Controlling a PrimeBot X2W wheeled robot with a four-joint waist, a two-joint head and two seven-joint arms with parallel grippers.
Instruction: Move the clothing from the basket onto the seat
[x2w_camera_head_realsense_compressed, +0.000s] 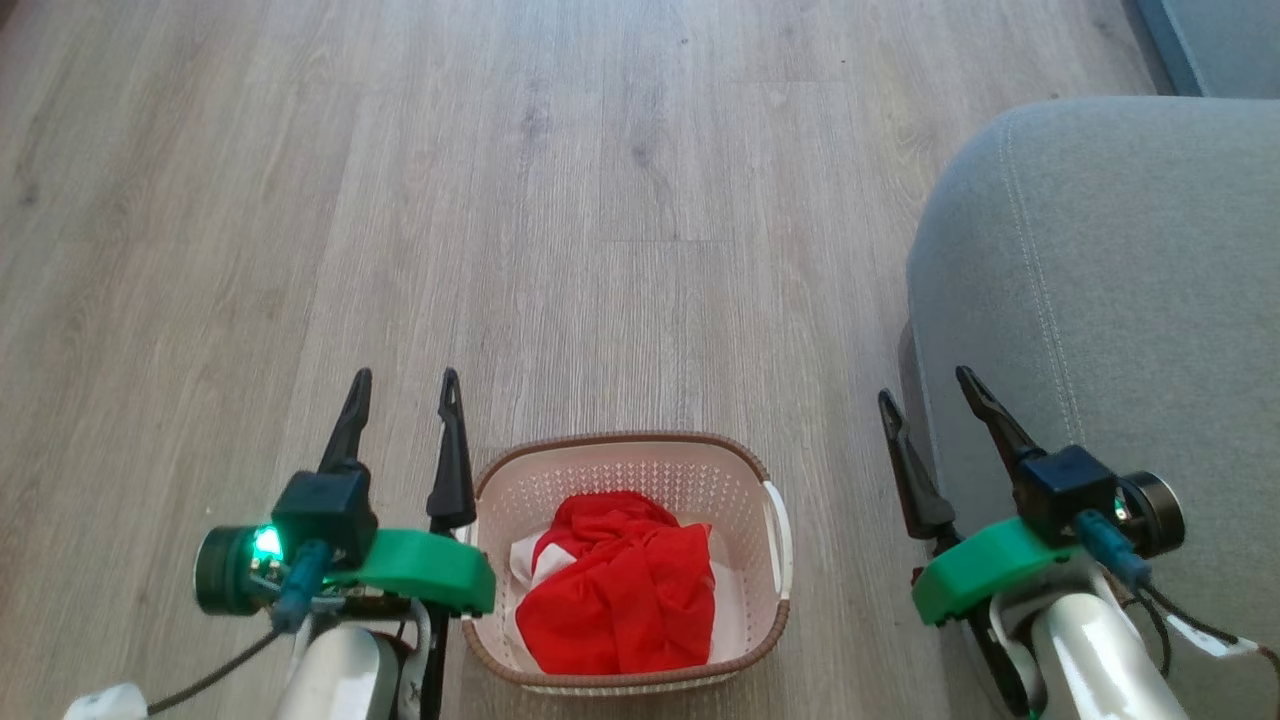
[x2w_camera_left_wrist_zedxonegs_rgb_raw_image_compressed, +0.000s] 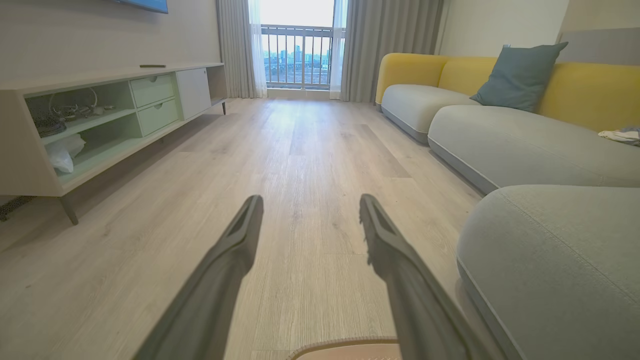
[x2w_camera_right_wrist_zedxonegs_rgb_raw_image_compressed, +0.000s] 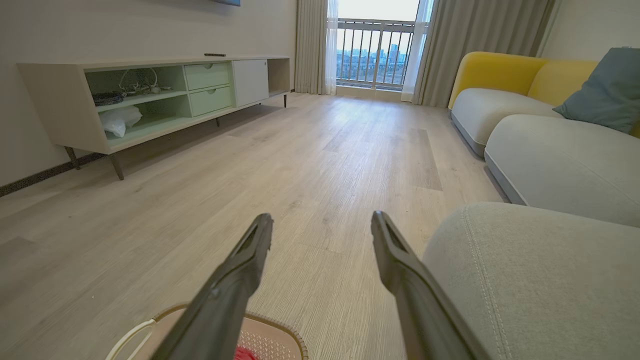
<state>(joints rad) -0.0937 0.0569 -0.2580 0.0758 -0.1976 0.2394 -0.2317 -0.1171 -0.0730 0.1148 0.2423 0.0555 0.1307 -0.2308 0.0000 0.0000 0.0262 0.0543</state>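
Red clothing heaped soft and light in the basket; pinch its top fold, both grippers spread and empty

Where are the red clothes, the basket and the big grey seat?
clothing (x2w_camera_head_realsense_compressed: 620, 590), head view, middle of red heap
basket (x2w_camera_head_realsense_compressed: 620, 468), head view, far perforated wall
seat (x2w_camera_head_realsense_compressed: 1120, 280), head view, grey cushion top

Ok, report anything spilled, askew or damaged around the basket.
Nothing stands out. The clothing lies bunched inside the basket, which sits upright on the floor near the seat; none has spilled. Left gripper and right gripper hang open, empty.
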